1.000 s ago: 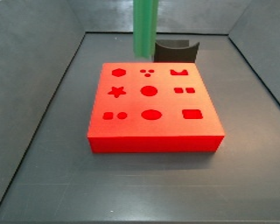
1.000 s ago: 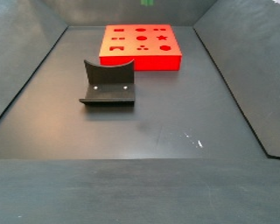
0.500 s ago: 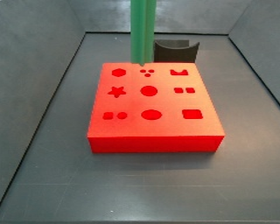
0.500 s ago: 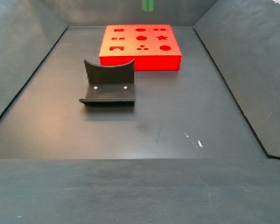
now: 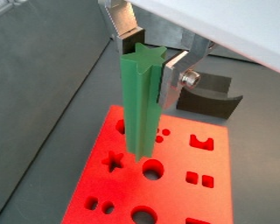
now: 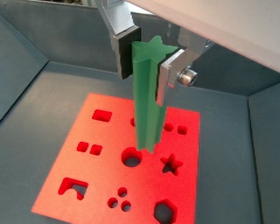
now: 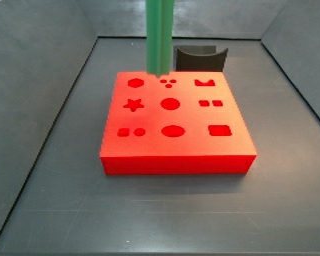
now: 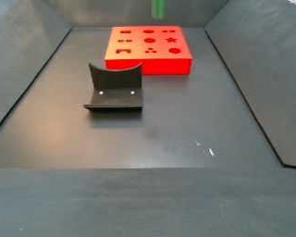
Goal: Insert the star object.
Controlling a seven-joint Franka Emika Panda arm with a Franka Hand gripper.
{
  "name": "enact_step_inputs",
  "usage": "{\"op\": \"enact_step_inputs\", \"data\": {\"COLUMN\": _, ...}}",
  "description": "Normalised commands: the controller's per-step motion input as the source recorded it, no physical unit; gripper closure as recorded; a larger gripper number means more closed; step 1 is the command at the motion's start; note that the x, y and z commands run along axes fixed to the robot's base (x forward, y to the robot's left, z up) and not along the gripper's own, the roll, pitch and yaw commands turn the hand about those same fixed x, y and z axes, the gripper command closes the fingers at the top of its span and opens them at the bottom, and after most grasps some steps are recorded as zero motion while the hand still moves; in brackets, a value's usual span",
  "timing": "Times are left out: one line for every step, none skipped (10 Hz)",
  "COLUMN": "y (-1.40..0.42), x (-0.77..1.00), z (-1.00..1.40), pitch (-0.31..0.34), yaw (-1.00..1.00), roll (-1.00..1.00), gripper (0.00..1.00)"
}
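Observation:
My gripper [image 5: 143, 57] is shut on the star object [image 5: 140, 105], a long bright green peg with a star-shaped end, and holds it upright above the red block [image 5: 184, 188]. Both wrist views show the silver fingers [image 6: 170, 74] clamping its upper end. In a side view the peg [image 7: 160, 35] hangs over the block's back edge [image 7: 176, 135], its lower end near the small round holes. The star hole [image 7: 133, 103] lies forward and left of it. In a side view only the peg's tip [image 8: 159, 8] shows; the gripper itself is out of both side views.
The dark fixture [image 8: 115, 90] stands on the grey floor apart from the red block [image 8: 148, 51], and shows just behind the block in a side view [image 7: 200, 57]. Sloping grey walls [image 7: 43, 120] ring the floor.
The green peg has come lower and shifted slightly left over the block's back edge. The grip on it has not changed.

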Motion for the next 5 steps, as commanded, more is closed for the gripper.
{"op": "enact_step_inputs", "data": {"y": 0.0, "x": -0.03, "z": -0.46, "pitch": -0.15, "yaw": -0.13, "roll": 0.04, "gripper": 1.0}}
{"op": "enact_step_inputs", "data": {"y": 0.0, "x": -0.07, "z": -0.43, "pitch": -0.131, "yaw": -0.13, "roll": 0.11, "gripper": 1.0}}
{"op": "enact_step_inputs", "data": {"y": 0.0, "x": -0.15, "z": -0.31, "pitch": -0.089, "yaw": -0.12, "roll": 0.1, "gripper": 1.0}}
{"op": "enact_step_inputs", "data": {"y": 0.0, "x": -0.34, "z": -0.21, "pitch": -0.066, "yaw": -0.18, "roll": 0.05, "gripper": 1.0}}
{"op": "enact_step_inputs", "data": {"y": 0.0, "x": -0.42, "z": -0.18, "pitch": -0.076, "yaw": -0.28, "roll": 0.0, "gripper": 1.0}}
